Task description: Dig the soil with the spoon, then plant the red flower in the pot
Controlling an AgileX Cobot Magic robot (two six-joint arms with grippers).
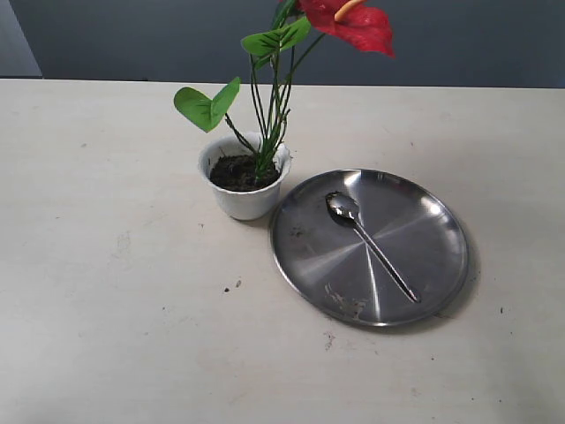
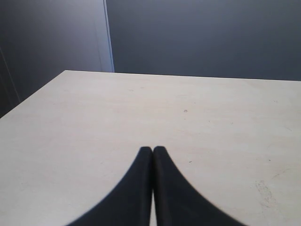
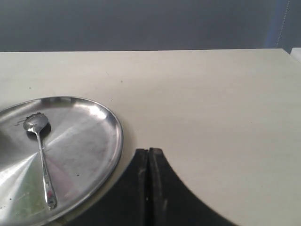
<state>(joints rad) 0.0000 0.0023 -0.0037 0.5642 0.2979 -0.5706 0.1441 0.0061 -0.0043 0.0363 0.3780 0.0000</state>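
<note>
The small white pot (image 1: pixel 247 196) stands left of centre, filled with dark soil (image 1: pixel 237 172). The red flower (image 1: pixel 353 23) rises upright from that soil, its thin green stems (image 1: pixel 272 124) set in the earth and its leaves spread above. The steel spoon (image 1: pixel 371 243) lies on the round steel plate (image 1: pixel 433 265) to the right of the pot; it also shows as the spoon (image 3: pixel 40 150) in the right wrist view. My left gripper (image 2: pixel 152 149) is shut over bare table. My right gripper (image 3: pixel 149 151) is shut and empty, just beside the plate's rim (image 3: pixel 117 141). Neither gripper appears in the exterior view.
A pale tabletop (image 1: pixel 106 309) with a few soil crumbs (image 1: pixel 233 285) near the plate. A dark wall runs behind the table's far edge (image 1: pixel 459 86). The table's corner (image 2: pixel 66 73) shows in the left wrist view.
</note>
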